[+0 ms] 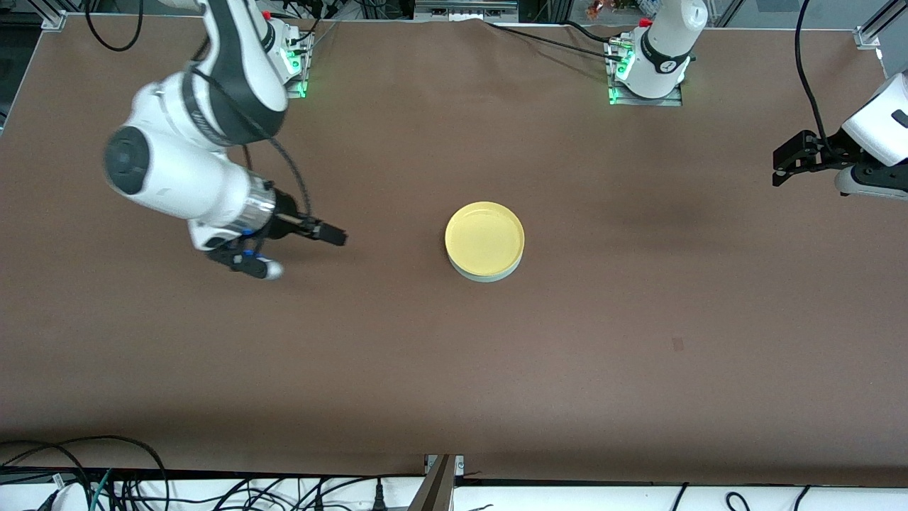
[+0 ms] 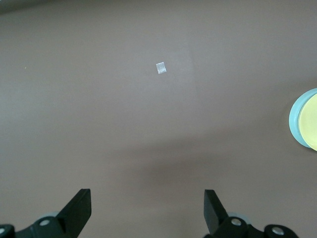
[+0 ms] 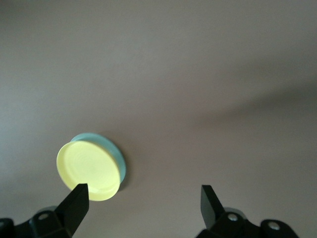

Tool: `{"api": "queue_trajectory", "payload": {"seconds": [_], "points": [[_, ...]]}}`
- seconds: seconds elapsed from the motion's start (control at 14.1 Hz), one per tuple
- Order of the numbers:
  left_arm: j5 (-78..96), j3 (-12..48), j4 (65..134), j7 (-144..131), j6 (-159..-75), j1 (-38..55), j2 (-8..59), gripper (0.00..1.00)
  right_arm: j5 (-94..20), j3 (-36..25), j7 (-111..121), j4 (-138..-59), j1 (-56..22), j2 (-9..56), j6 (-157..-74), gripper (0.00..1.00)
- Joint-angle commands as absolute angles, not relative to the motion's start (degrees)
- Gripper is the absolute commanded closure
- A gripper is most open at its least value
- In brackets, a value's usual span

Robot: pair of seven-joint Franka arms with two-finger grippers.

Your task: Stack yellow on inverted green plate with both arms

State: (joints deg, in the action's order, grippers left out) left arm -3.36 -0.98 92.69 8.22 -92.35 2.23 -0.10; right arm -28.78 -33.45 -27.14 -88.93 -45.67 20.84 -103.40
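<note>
The yellow plate (image 1: 484, 238) sat stacked on the green plate (image 1: 489, 275) mid-table. My right gripper (image 1: 298, 245) hung empty, fingers spread, toward my right end; my left gripper (image 1: 787, 167) likewise at its end.

I'm looking at a robotics lab bench — a brown-covered table (image 1: 454, 369) framed by aluminium rails (image 1: 874, 28), arm bases (image 1: 649, 85) bolted down with green status lights glowing, and cables (image 1: 213, 490) tangled along the table's edge nearest the front camera.
</note>
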Motion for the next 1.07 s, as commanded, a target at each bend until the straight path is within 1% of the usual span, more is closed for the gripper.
{"api": "queue_trajectory", "payload": {"seconds": [0.0,0.28,0.36,0.43,0.5,0.64,0.71,0.92,0.99], "points": [[-2.6,-0.9,90.6,7.9,-91.1,2.2,0.9,0.0,-24.7,-36.8,-26.9,-85.4,-46.2,20.6,-99.8,0.0],[-2.5,-1.0,90.6,8.0,-91.1,1.9,0.9,0.0,-23.7,-42.2,-26.4,-85.4,-46.1,18.5,-97.2,0.0],[-2.5,-1.0,90.6,8.0,-91.1,1.9,0.9,0.0,-22.7,-42.3,-26.5,-85.4,-45.8,17.9,-96.3,0.0],[-2.5,-1.0,90.6,8.2,-91.1,1.9,0.9,0.0,-19.7,-40.9,-26.3,-85.8,-43.5,15.7,-96.0,0.0],[-2.5,-0.9,90.6,8.2,-91.1,1.9,0.9,0.0,-16.8,-35.6,-26.1,-85.7,-39.2,13.9,-95.1,0.0],[-2.5,-0.9,90.6,8.2,-91.1,1.8,0.9,0.0,-9.0,-23.1,-25.5,-86.5,-29.1,10.1,-94.5,0.0],[-2.5,-0.9,90.6,8.1,-91.1,1.8,1.0,0.0,-6.5,-18.0,-23.9,-87.4,-24.8,8.5,-93.4,0.0],[-2.4,-0.9,90.6,8.2,-91.1,1.8,1.0,0.0,-2.9,-4.5,-19.3,-92.7,-13.4,4.1,-92.9,0.0],[-2.4,-0.9,90.6,8.2,-91.1,1.8,0.9,0.0,-1.9,-0.6,-18.1,-95.6,-9.8,2.0,-93.4,0.0]]}}
